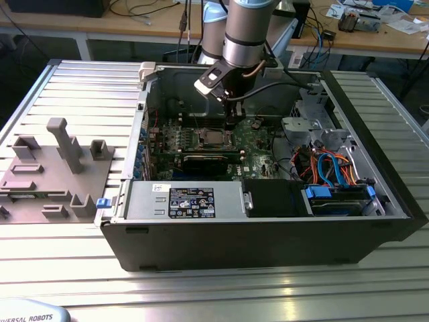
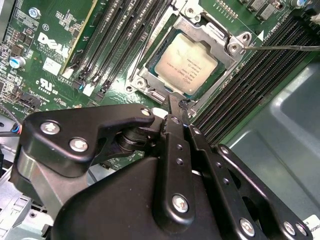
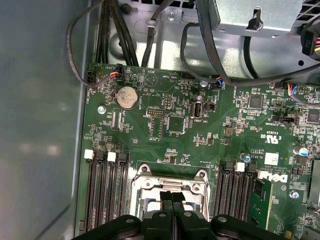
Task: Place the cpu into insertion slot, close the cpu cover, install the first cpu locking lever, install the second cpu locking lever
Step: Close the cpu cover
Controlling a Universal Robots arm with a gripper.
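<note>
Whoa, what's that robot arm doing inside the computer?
The robot arm's gripper is down inside the open computer case, with its fingers pinched shut. Its tip is right at the edge of the cpu cover. The cpu is already in place, and the cover lies flat around it. A thin metal lever sticks out sideways next to it.

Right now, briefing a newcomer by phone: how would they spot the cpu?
Inside the open computer case lies a green motherboard. Between its banks of long black slots sits the cpu, the only shiny metal square, framed by a silvery cover.
</note>
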